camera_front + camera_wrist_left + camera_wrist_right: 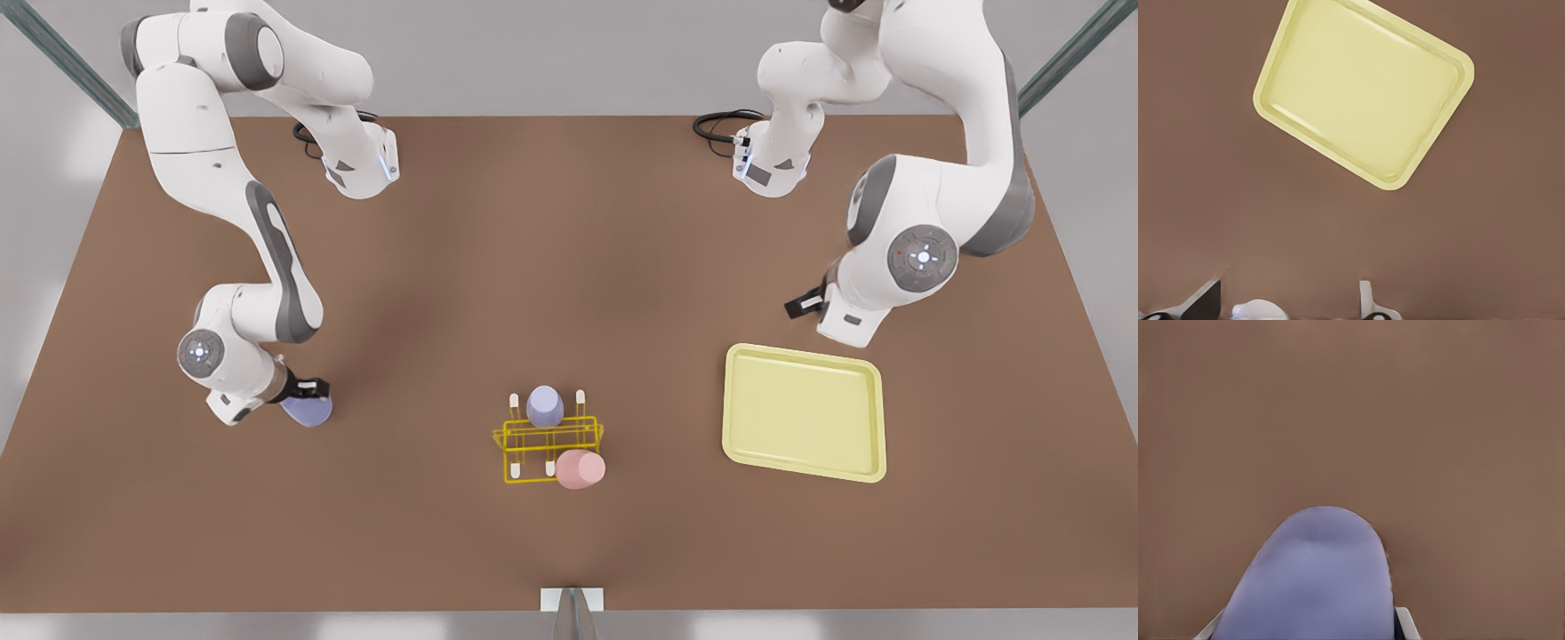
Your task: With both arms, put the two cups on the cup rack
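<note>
Brown matte surface point(569, 267) carries everything here. At the front view's left, the right arm bends down low, and its black two-finger pincer point(309, 391) is clamped on a small lavender handleless cup point(308, 410) held close above the brown top, well apart from the rack. In the right wrist view that same lavender cup point(1313, 580) sits between the pale fingertips point(1405, 621) with its closed end pointing away from the camera.

Near the middle stands the small bright-yellow wire-frame cup rack point(548, 448) with white-tipped upright pegs. A second lavender tapered cup point(544, 405) sits upside down over a peg on the rack's far row. A pale pink tapered cup point(580, 468) rests on the near row at the corner toward the front view's right, tilted and lying partly on its side against the wire.

Further toward the front view's right lies a pale-yellow rectangular tray with rounded corners point(805, 413), flat on the brown top and well apart from the rack. Just beyond its far edge hangs the left arm's pincer point(807, 302), near the tray but not touching it. In the left wrist view its fingers point(1368, 301) stand spread with nothing between them, and the same tray point(1365, 87) lies ahead, skewed in the picture.
</note>
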Tool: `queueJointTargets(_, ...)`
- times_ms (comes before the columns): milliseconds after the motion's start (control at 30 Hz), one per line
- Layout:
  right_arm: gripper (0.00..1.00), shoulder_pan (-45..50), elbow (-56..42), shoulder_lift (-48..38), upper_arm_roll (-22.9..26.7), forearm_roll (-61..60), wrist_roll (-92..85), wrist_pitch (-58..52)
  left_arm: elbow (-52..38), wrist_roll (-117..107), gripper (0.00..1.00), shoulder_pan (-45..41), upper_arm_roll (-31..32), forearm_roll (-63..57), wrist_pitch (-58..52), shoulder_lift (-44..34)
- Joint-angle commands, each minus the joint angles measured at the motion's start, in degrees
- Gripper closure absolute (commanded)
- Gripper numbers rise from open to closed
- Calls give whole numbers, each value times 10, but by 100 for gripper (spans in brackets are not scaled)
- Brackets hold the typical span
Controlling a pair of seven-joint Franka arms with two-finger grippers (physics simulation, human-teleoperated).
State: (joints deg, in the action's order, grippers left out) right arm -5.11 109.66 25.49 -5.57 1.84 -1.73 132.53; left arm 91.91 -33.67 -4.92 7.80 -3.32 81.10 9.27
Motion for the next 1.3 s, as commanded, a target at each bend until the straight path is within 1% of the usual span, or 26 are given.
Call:
queueJointTargets(0,13,0,-9,-13,-16,-2,-1,-29,6,306,0,11,6,30,-46,0)
queueJointTargets(133,13,0,-34,-30,-55,-19,-3,-34,1,304,0,7,14,30,-45,0)
queueJointTargets(233,13,0,-67,-33,-96,-28,-3,-37,0,302,0,7,14,30,-52,-1)
queueJointTargets(267,13,0,-81,-33,-104,-59,-6,-46,-1,301,0,7,14,31,-54,-2)
queueJointTargets(333,13,0,-103,-30,-131,-68,-1,-46,-2,302,0,8,14,43,-53,-2)
queueJointTargets(433,13,21,-153,-11,-137,-98,-4,-47,-3,302,0,7,15,43,-53,-2)
queueJointTargets(667,13,77,-346,115,-138,-145,5,-56,-4,301,0,5,15,43,-52,-2)
queueJointTargets(767,13,92,-409,168,-138,-157,9,-62,-5,286,0,6,25,43,-52,-3)
queueJointTargets(867,13,108,-441,197,-138,-165,13,-62,-9,286,0,8,28,43,-55,-5)
queueJointTargets(900,13,111,-446,206,-145,-166,13,-62,-10,285,0,8,28,43,-55,-5)
queueJointTargets(1000,13,114,-450,215,-154,-177,12,-62,-12,286,0,8,28,43,-56,-5)
queueJointTargets(1267,13,137,-457,228,-154,-188,11,-61,-14,287,0,11,27,42,-50,-1)
